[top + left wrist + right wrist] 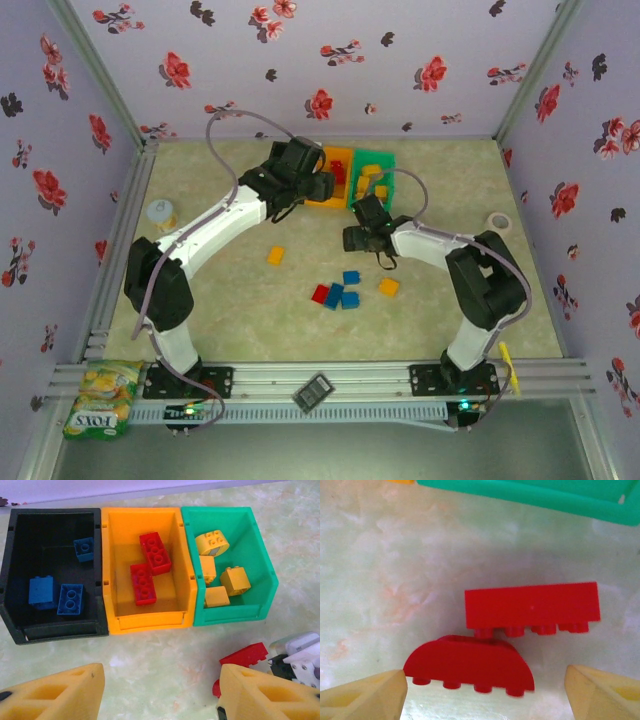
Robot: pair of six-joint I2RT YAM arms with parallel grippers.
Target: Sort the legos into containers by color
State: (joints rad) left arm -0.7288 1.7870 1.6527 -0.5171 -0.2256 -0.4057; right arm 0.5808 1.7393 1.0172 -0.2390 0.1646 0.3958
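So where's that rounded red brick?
Right wrist view: the rounded red brick lies on the table between the open right gripper's fingers, beside an oblong red brick, near the green bin.

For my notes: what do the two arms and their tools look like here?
Left arm and right arm: white links, black joints. A mauve cable loops along the left one. Left tool and right tool have yellowish wedge fingers with hollow cut-outs.

A red oblong plastic brick [532,605] lies on the marbled beige tabletop [380,570], studs toward 6 o'clock. A red half-round plastic brick [467,662] sits just beside it at 7 o'clock. The right gripper [485,672] stands spread, its yellow fingers [360,697] at 7 and 5 o'clock. The green plastic bin [545,495] borders 12 o'clock.
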